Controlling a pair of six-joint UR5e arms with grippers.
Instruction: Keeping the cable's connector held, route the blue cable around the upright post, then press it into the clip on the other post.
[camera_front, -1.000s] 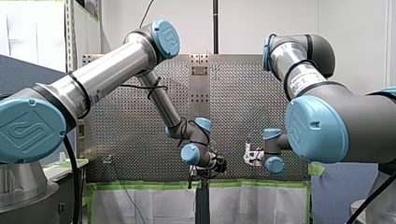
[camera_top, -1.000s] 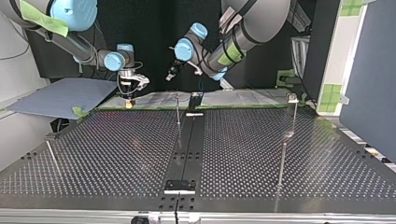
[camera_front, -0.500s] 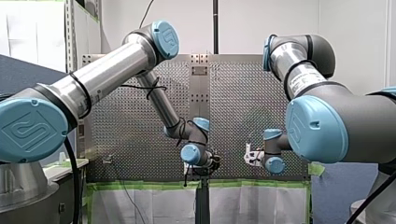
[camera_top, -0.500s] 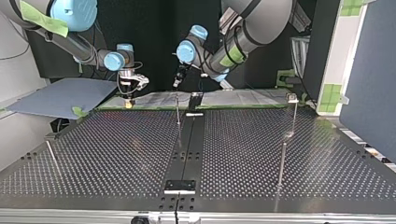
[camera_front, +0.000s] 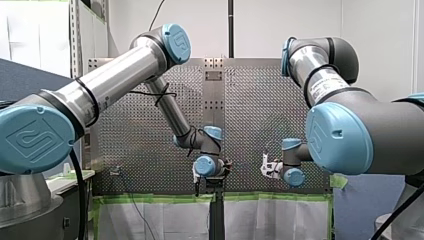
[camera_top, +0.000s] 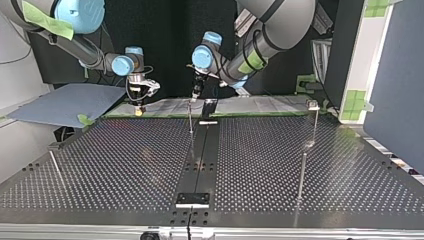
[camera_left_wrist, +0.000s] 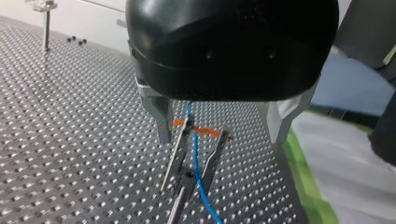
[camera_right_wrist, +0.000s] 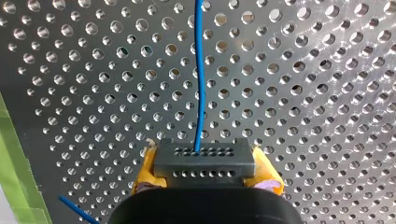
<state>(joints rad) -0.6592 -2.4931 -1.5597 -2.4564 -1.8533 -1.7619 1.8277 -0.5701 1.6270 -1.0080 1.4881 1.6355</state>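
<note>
In the right wrist view my right gripper (camera_right_wrist: 205, 176) is shut, its yellow pads (camera_right_wrist: 145, 173) on the black connector (camera_right_wrist: 203, 161). The blue cable (camera_right_wrist: 200, 84) runs straight ahead from it over the perforated panel. In the left wrist view my left gripper (camera_left_wrist: 219, 140) is open, its metal fingers (camera_left_wrist: 159, 119) wide apart. Between them stands a metal clip (camera_left_wrist: 187, 140) with an orange tip, and the blue cable (camera_left_wrist: 197, 163) passes through its prongs. In the top view my left gripper (camera_top: 196, 91) hangs just above the thin centre post (camera_top: 190, 120). My right gripper (camera_top: 138, 106) is at that view's left.
More thin posts stand on the panel (camera_top: 260, 165): one with a small top fitting at the top view's far right (camera_top: 315, 120), one nearer in front of it (camera_top: 302, 172), one at the left edge (camera_top: 55, 167). A black strip (camera_top: 200, 160) runs down the middle. Green tape (camera_left_wrist: 308, 182) lines the far edge.
My left gripper has swung down and towards the top view's right, from pointing sideways to hanging over the centre post. My right arm has stayed put with the connector.
</note>
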